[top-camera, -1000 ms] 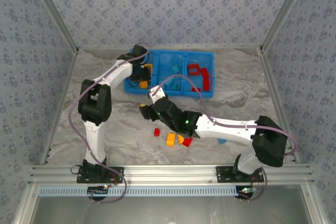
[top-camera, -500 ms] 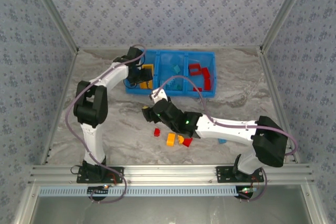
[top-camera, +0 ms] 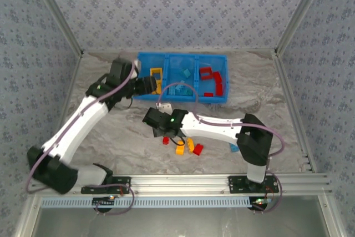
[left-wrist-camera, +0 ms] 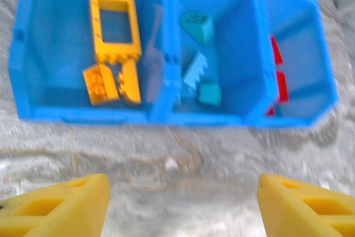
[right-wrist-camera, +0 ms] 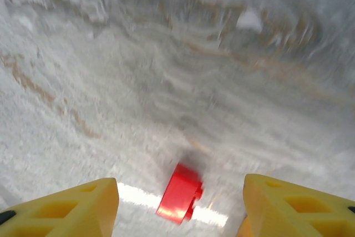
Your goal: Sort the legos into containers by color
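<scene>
The blue three-compartment container [top-camera: 217, 100] stands at the back of the table. Its left part holds a yellow frame [left-wrist-camera: 113, 23] and orange bricks [left-wrist-camera: 102, 84], the middle light blue bricks [left-wrist-camera: 194, 70], the right red ones [left-wrist-camera: 280, 87]. My left gripper [top-camera: 146, 85] hovers open and empty just in front of the bin's [left-wrist-camera: 83, 116] left end, over bare table [left-wrist-camera: 183, 209]. My right gripper [top-camera: 160, 129] is open, its fingers either side of a small red brick [right-wrist-camera: 180, 192] lying on the table [top-camera: 165, 140], apart from it.
Loose on the table near the front lie an orange brick [top-camera: 180, 149], a yellow one [top-camera: 190, 145], another red one [top-camera: 198, 149] and a light blue one [top-camera: 234, 148] further right. The right forearm [top-camera: 216, 129] stretches across the middle.
My left gripper has opened and pulled back out of the bin's left compartment toward the near left. My right gripper has swung left and down over the small red brick.
</scene>
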Available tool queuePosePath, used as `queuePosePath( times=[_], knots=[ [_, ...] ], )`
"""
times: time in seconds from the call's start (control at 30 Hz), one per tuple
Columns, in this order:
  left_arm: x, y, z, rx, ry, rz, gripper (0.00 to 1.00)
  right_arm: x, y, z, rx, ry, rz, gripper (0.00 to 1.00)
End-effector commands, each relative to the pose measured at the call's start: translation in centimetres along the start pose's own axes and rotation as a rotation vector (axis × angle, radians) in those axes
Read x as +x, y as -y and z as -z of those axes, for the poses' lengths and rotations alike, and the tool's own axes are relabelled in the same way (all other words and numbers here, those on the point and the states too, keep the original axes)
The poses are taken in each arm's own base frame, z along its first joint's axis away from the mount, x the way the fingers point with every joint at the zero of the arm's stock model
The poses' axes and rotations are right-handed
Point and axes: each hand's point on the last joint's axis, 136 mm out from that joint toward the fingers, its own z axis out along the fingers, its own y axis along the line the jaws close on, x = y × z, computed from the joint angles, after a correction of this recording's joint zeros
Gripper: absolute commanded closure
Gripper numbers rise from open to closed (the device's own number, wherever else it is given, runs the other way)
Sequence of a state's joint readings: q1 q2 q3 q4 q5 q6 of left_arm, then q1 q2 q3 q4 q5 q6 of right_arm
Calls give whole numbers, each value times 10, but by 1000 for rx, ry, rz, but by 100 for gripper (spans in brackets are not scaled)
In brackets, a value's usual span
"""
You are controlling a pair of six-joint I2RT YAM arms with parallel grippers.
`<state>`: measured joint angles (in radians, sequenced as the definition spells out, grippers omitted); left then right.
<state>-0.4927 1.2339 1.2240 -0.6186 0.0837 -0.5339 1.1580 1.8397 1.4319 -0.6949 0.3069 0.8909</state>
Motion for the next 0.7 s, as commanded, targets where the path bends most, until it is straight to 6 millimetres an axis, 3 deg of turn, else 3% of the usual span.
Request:
queuePosePath(
  times=[0.0,0.13,0.27,0.5,0.67],
  knots=[
    [49,-11,35,1,-53,-79,29,34,8,-8,51,-210,-128,37],
    [96,-31,81,15,-73,-68,26,42,5,-21,52,-281,-195,37],
    [126,-46,109,21,-92,-35,25,48,6,-32,69,-331,-234,38],
    [142,-29,127,163,-109,-18,25,52,1,-51,48,-366,-276,42],
    [151,-27,137,209,-110,-4,25,52,0,-60,40,-376,-300,57]
  ],
)
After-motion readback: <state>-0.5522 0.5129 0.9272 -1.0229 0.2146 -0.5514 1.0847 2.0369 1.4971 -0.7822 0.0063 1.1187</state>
